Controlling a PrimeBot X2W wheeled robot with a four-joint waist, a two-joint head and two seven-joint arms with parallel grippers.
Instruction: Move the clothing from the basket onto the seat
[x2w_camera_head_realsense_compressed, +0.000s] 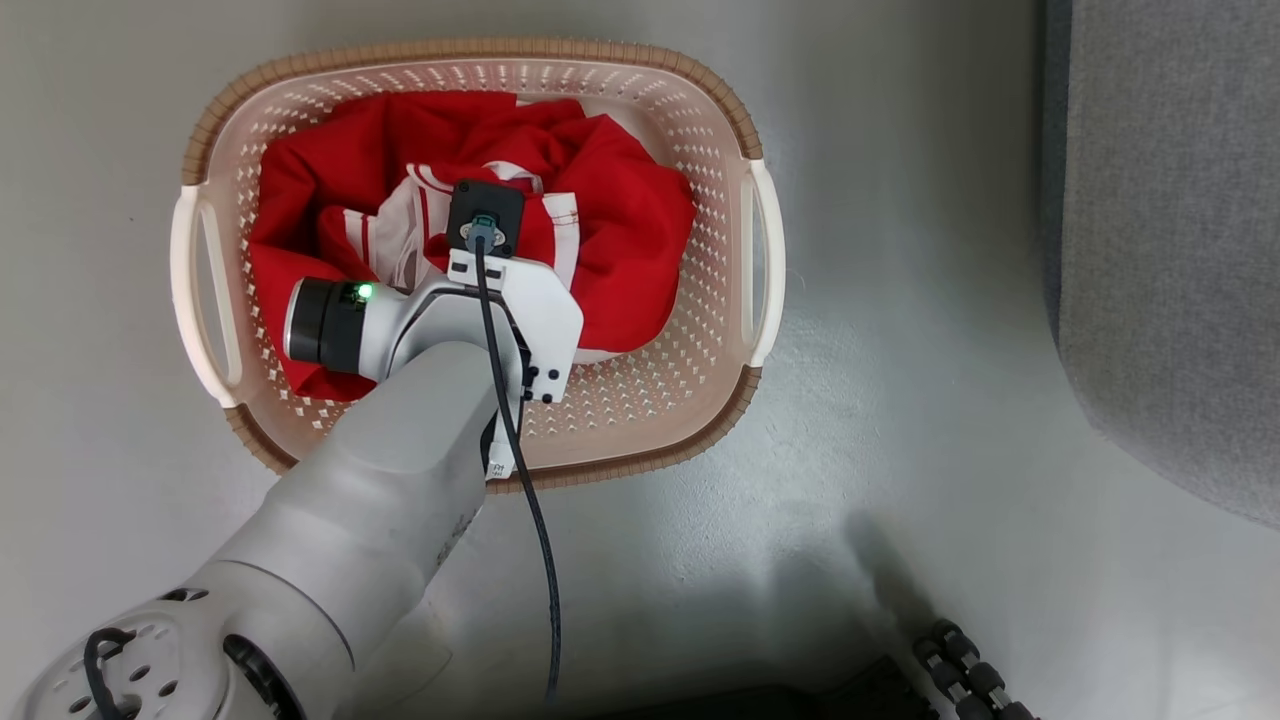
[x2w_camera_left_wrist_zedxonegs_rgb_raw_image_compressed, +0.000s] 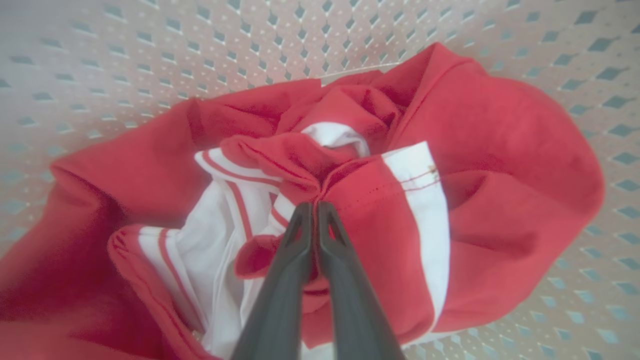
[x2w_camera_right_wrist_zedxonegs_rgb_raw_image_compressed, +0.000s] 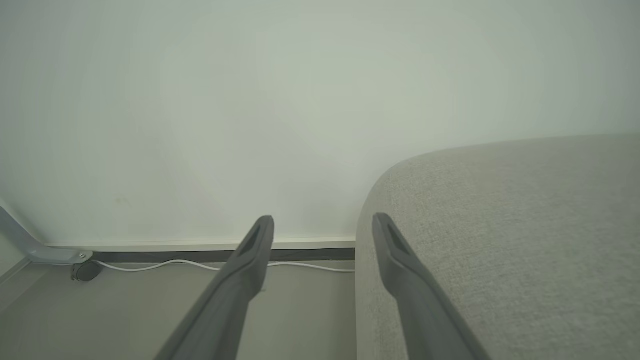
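1. Here, our left gripper stands deep inside the basket. Its jaws are pressed together on a fold of the clothing, and a strip of red cloth shows between the two fingers.
2. The clothing lies in a crumpled heap in the basket, all around the jaws. White striped panels are to the left of them, a red panel with a white band is just to the right, and more red folds are beyond the tips.
3. Our right gripper hangs with its jaws wide apart and nothing between them. The seat rises just to the right of them, and its rounded edge passes behind the right finger.
4. We judge the grip to be the weak point. The jaws seem to hold only a thin fold at the top of the heap, so the cloth can slip out when we lift.
5. The garments are tangled, so one can pull another halfway up and drop it on the floor between the basket and the seat.
6. The basket looks light. If a hem catches in its perforated wall, the lift can drag or tip it.
7. A long hanging end can miss the seat if we do not raise it enough.
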